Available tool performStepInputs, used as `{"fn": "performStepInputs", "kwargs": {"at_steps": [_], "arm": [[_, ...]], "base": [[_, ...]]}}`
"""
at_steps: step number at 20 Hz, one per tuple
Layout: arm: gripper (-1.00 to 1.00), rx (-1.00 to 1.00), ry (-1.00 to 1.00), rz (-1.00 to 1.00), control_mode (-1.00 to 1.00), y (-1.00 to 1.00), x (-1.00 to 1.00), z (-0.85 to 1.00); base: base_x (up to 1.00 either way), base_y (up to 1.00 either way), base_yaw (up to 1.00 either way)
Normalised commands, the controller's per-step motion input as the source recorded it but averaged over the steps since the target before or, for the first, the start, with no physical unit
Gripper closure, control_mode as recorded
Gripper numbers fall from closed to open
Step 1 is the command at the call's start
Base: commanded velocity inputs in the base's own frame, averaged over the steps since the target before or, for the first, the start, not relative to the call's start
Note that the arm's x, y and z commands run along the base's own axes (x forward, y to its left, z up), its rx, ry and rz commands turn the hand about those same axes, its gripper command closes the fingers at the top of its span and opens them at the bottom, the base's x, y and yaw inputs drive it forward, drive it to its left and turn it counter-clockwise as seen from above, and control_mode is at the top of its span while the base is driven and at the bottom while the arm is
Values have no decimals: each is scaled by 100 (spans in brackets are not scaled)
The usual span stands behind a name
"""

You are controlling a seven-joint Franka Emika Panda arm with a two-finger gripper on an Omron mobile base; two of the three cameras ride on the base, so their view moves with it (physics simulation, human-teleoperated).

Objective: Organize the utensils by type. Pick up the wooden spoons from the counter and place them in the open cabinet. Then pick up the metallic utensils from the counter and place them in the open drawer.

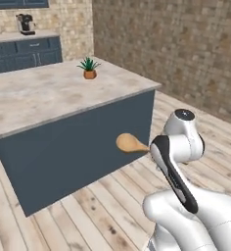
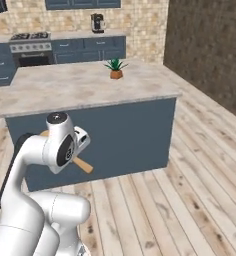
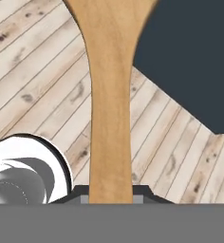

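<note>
In the left base view, the wooden spoon (image 1: 130,143) is carried bowl-first beside the arm, in front of the slate-blue island (image 1: 78,147), whose marbled surface bears a potted plant (image 1: 89,68); it is held off the floor, presumably for transport to the open cabinet. In the right base view, the handle end (image 2: 83,165) is seen jutting out below the wrist, the pincer itself being hidden, so its hold is hard to judge there. In the hand view, the handle (image 3: 111,118) is clamped by the pincer (image 3: 111,199) low on its shaft, above the plank floor (image 3: 33,71).
</note>
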Motion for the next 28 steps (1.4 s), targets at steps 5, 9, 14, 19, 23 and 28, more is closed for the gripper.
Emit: {"fn": "performStepInputs", "kwargs": {"at_steps": [5, 9, 14, 19, 23, 28], "arm": [[100, 0, 0, 0, 100, 0, 0, 0], [100, 0, 0, 0, 100, 0, 0, 0], [100, 0, 0, 0, 100, 0, 0, 0], [100, 0, 0, 0, 100, 0, 0, 0], [100, 0, 0, 0, 100, 0, 0, 0], [100, 0, 0, 0, 100, 0, 0, 0]], "base": [[53, 0, 26], [65, 7, 19], [60, 24, 11], [37, 82, 0], [32, 99, 0], [30, 100, 0]]}}
